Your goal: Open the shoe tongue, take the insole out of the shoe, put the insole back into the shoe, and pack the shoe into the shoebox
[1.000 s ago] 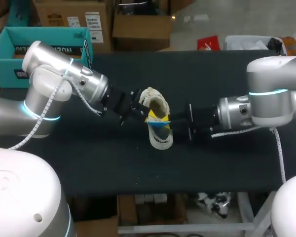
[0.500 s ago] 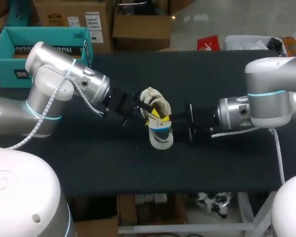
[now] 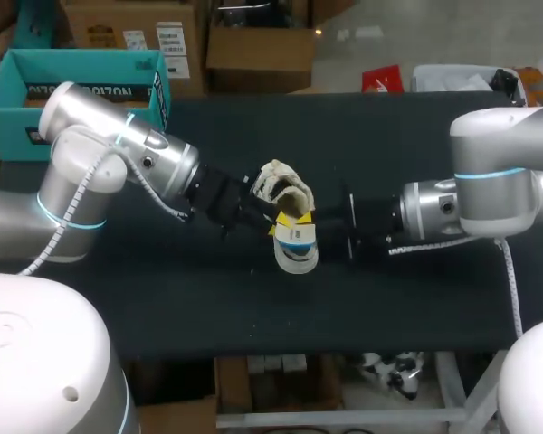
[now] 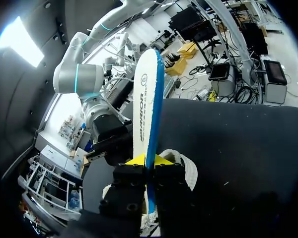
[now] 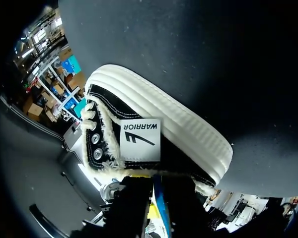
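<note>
A black shoe (image 3: 281, 185) with a white sole and fuzzy cream lining stands upright mid-table. From its opening a white insole (image 3: 297, 237) with a blue edge sticks out. My left gripper (image 3: 283, 220) comes in from the left and is shut on it. In the left wrist view the insole (image 4: 145, 99) stands upright, pinched between the yellow tips of the left gripper (image 4: 146, 159), with the shoe's lining (image 4: 188, 171) just beneath. My right gripper (image 3: 324, 233) sits against the shoe from the right. In its wrist view the shoe (image 5: 154, 114) fills the space ahead and the insole's blue edge (image 5: 160, 203) runs along the right gripper (image 5: 156, 198).
A teal open box (image 3: 90, 90) stands at the table's back left corner, behind my left arm. The black tabletop (image 3: 163, 298) stretches bare in front of the shoe and to the far right back.
My left gripper stayed shut on the insole and shifted a little. The right arm stayed beside the shoe.
</note>
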Available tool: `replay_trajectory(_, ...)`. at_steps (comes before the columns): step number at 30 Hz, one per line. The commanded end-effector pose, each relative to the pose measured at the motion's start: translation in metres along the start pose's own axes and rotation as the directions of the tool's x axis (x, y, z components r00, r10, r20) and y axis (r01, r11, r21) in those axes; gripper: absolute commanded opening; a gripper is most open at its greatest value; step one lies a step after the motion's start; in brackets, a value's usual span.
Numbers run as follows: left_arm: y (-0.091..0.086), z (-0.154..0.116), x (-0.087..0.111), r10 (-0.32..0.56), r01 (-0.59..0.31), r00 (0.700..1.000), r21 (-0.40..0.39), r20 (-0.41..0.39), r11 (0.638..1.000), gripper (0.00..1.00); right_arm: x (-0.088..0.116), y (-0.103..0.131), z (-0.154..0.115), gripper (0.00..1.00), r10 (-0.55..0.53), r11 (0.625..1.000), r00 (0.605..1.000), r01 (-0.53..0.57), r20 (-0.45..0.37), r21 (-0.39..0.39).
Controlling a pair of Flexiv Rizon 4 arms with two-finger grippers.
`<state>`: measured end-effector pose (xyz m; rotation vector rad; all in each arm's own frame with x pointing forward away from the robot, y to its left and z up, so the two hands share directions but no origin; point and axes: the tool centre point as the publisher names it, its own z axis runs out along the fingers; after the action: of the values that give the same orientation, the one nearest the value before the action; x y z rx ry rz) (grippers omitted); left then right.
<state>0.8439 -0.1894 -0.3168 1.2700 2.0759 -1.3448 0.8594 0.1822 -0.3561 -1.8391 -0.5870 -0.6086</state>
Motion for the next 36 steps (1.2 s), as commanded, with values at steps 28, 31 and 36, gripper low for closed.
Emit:
replay_trajectory(28,0.037,0.007,-0.002,-0.07,0.072,0.997,-0.085,0.026,0.994,0.0,0.004,0.006,0.008,0.0,-0.073,0.993,0.997,0.076,0.038,-0.094)
replay_trajectory(31,0.043,0.007,-0.001,-0.078,0.081,0.996,-0.1,0.035,0.992,0.0,0.006,0.008,0.008,0.0,-0.087,0.991,0.996,0.09,0.035,-0.104)
replay_trajectory(36,0.048,0.009,0.0,-0.095,0.099,0.995,-0.106,0.038,0.989,0.0,0.008,0.013,0.005,0.0,-0.083,0.989,0.996,0.086,0.036,-0.116)
